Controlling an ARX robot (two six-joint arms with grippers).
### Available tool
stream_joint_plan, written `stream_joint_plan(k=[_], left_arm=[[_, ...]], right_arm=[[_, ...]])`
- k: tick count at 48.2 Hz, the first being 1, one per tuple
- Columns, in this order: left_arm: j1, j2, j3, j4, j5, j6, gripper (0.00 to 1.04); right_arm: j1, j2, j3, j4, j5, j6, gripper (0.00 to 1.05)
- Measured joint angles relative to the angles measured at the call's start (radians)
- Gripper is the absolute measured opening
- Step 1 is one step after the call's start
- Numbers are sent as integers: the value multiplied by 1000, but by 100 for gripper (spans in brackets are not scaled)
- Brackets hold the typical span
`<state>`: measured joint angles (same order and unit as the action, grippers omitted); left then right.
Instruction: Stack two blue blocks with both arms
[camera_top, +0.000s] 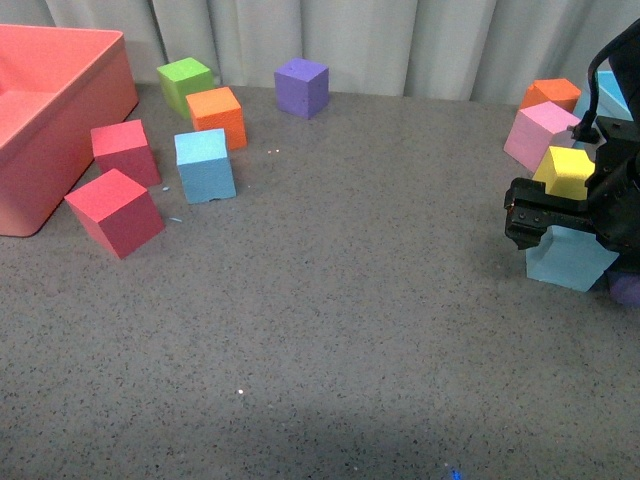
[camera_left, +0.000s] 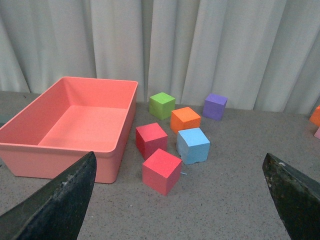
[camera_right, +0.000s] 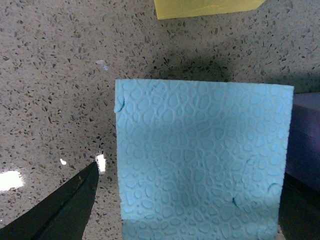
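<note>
My right claw (camera_top: 540, 222) hung open astride the first blue block (camera_top: 572, 260) at the table's (camera_top: 350, 330) right edge; my left claw (camera_left: 178, 165) gaped wide, facing the second blue block (camera_top: 205, 165) near the far-left corner.

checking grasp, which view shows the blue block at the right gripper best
Right wrist view: the blue block fills it, inside the right gripper. Front view hides part behind the gripper; left wrist view misses it.
</note>
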<state>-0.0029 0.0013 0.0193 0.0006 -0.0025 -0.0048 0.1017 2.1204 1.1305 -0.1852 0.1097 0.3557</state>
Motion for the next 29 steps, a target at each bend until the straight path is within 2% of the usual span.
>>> stream_joint_plan(k=[5,12,19,29], left_arm=[[0,0,0,0,0,0,98],[0,0,0,0,0,0,98],[0,0,0,0,0,0,98],[0,0,0,0,0,0,98]], right_arm=[[-1,14,22,-16,-6,4,93],[0,18,45,-22,-13,3,69],[9,14,50,-22,-34,6,53],[71,0,90,-40,-82,3,44]])
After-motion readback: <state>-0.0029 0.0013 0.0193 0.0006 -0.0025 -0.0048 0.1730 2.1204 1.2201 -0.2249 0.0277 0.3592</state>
